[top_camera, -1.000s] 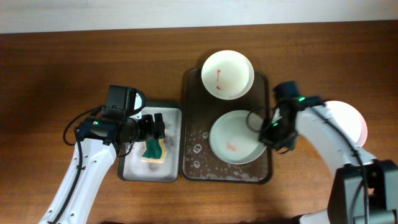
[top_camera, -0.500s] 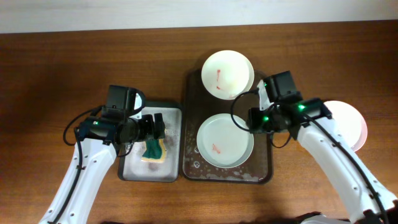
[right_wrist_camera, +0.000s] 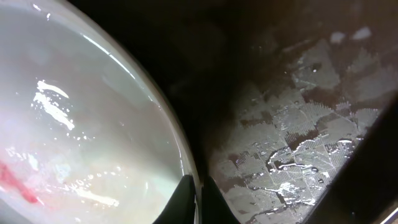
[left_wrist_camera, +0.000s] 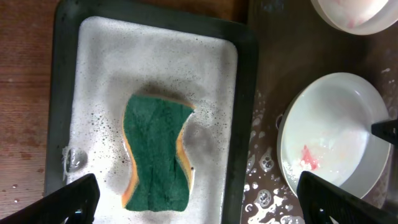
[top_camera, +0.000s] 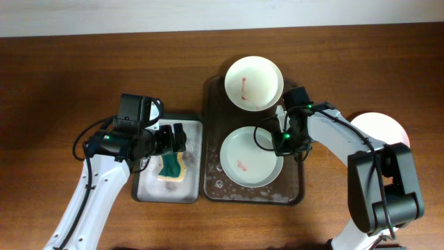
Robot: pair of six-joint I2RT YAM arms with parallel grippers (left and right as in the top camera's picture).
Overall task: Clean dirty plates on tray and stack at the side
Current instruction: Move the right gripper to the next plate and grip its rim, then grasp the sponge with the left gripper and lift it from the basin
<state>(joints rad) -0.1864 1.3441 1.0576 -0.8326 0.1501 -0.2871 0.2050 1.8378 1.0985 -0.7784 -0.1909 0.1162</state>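
Two white plates lie in the dark brown tray (top_camera: 214, 189): the far plate (top_camera: 253, 82) has a red streak, the near plate (top_camera: 250, 157) a red smear. A third plate (top_camera: 390, 133) sits on the table at the right, partly behind my right arm. My right gripper (top_camera: 281, 141) is shut on the near plate's right rim; the right wrist view shows both fingers (right_wrist_camera: 198, 196) pinching the rim of the plate (right_wrist_camera: 74, 124) above the wet tray (right_wrist_camera: 298, 124). My left gripper (top_camera: 171, 144) is open and empty above the sponge; its fingers (left_wrist_camera: 199, 202) straddle it.
A green and yellow sponge (top_camera: 170, 167) lies in a small foamy grey tray (top_camera: 147, 191) left of the brown tray; both also show in the left wrist view, the sponge (left_wrist_camera: 155, 152) in the tray (left_wrist_camera: 62, 93). Soapy water beads on the brown tray's front (top_camera: 229, 186).
The near plate slid left in the tray and now lies flat. My right arm shifted with it and now holds its right rim. The left arm barely moved.
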